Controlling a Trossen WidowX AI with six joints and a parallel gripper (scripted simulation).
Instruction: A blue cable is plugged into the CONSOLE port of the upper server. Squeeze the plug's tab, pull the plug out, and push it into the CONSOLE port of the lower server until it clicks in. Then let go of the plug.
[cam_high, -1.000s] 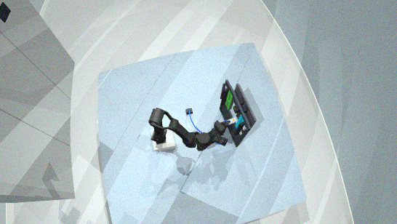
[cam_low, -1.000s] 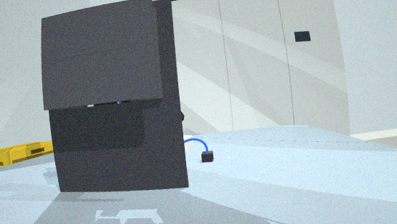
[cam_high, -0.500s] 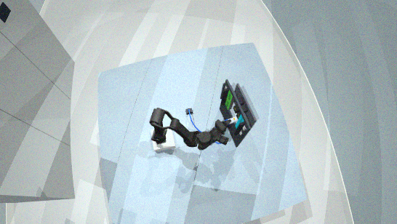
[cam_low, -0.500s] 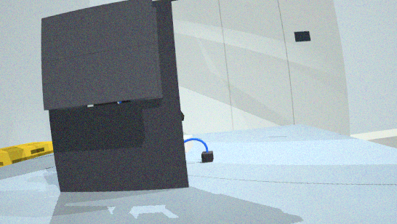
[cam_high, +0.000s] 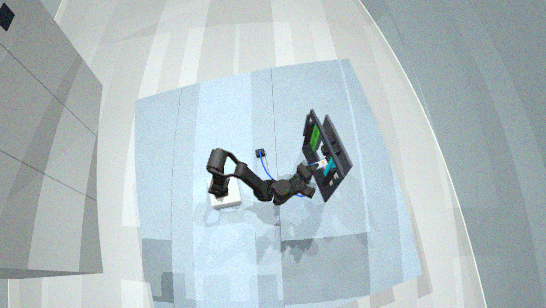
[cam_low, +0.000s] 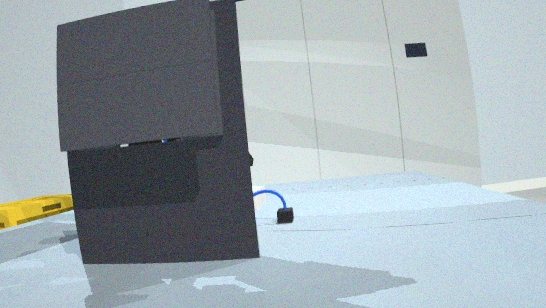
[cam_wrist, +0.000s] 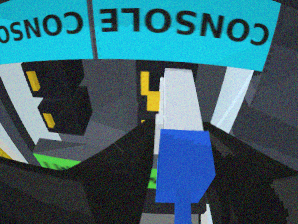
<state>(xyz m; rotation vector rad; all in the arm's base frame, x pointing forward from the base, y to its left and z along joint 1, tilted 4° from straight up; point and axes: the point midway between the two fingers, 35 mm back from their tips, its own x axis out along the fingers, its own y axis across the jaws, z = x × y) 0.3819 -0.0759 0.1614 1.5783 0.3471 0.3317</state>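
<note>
My gripper (cam_wrist: 176, 128) is shut on the blue cable's plug. In the wrist view the plug (cam_wrist: 183, 100) has a pale body and a blue boot, with the cable running down from it. Its front end overlaps the dark port opening (cam_wrist: 150, 67) beside the larger cyan CONSOLE label (cam_wrist: 180, 52); whether it is in the port cannot be told. A second CONSOLE label (cam_wrist: 45, 50) and empty dark openings (cam_wrist: 65, 107) are to the left. In the top view the gripper is at the dark server rack (cam_high: 327, 194) (cam_low: 240, 200); the rack hides it in the exterior view.
A black block (cam_high: 262, 153) (cam_low: 285, 215) at the cable's other end rests on the table. The blue cable (cam_high: 265, 169) (cam_low: 267, 191) curves from it toward the arm. The arm's pale base (cam_high: 226, 201) stands left of the rack. A yellow object (cam_low: 30, 210) is behind the rack.
</note>
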